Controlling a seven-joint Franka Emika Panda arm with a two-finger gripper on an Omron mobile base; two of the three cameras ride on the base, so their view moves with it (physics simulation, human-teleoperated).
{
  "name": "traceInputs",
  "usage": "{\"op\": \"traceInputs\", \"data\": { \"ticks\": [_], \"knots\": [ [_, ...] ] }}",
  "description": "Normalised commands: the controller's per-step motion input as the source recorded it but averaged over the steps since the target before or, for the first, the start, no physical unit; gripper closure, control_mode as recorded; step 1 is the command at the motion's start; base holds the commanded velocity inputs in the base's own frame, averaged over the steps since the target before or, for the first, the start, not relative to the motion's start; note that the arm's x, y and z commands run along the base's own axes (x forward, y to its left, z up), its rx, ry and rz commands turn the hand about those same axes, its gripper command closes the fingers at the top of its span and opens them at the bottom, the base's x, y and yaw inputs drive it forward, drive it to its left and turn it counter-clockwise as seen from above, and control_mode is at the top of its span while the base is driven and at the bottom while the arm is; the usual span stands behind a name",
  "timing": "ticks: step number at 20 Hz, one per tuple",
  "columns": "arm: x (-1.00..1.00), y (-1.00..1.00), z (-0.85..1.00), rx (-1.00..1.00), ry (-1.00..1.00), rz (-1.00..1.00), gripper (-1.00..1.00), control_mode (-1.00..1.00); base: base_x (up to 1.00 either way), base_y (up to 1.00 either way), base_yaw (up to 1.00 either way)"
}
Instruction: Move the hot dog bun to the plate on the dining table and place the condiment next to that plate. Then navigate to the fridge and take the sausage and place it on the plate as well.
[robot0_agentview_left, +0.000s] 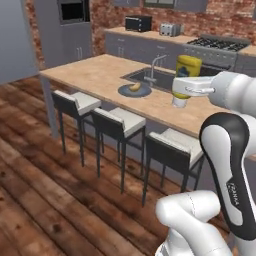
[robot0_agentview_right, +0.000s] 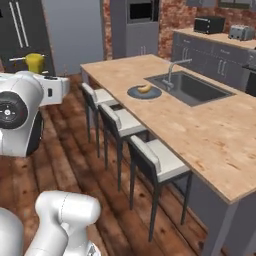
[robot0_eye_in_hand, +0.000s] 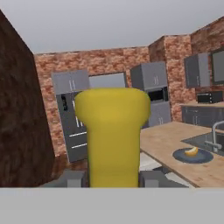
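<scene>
Up close, the smooth yellow plastic condiment bottle (robot0_eye_in_hand: 113, 135) sits clamped in the gripper (robot0_eye_in_hand: 113, 178); at four o'clock the tan oblong bun (robot0_eye_in_hand: 190, 151) rests on the round blue-grey plate (robot0_eye_in_hand: 177, 156).

Brick-walled kitchen, wood plank floor (robot0_agentview_left: 40, 165).

Three white-cushioned stools (robot0_agentview_left: 120, 122) lined along the island. Behind, red brick wall (robot0_agentview_left: 220, 17), grey cabinets (robot0_agentview_left: 135, 47), black microwave (robot0_agentview_left: 138, 23), toaster (robot0_agentview_left: 170, 29) and gas stove (robot0_agentview_left: 217, 45) on the rear counter. Tall grey unit with built-in oven (robot0_agentview_left: 73, 11) at left.
</scene>
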Motion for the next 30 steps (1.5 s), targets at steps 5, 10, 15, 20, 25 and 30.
{"op": "traceInputs", "data": {
  "ticks": [5, 10, 15, 20, 25, 30],
  "knots": [
    [0.0, 0.0, 0.0, 0.0, 0.0, 0.0, 1.0, 1.0, 0.59, 0.73, -0.62],
    [0.0, 0.0, 0.0, 0.0, 0.0, 0.0, 1.0, 1.0, 0.58, 0.83, -0.57],
    [0.0, 0.0, 0.0, 0.0, 0.0, 0.0, 1.0, 1.0, 0.61, 0.82, -0.58],
    [0.0, 0.0, 0.0, 0.0, 0.0, 0.0, 1.0, 1.0, 0.64, 0.83, -0.57],
    [0.0, 0.0, 0.0, 0.0, 0.0, 0.0, 1.0, 1.0, 0.72, 0.69, -0.48],
    [0.0, 0.0, 0.0, 0.0, 0.0, 0.0, 1.0, 1.0, 0.83, 0.53, -0.36]
  ]
}}
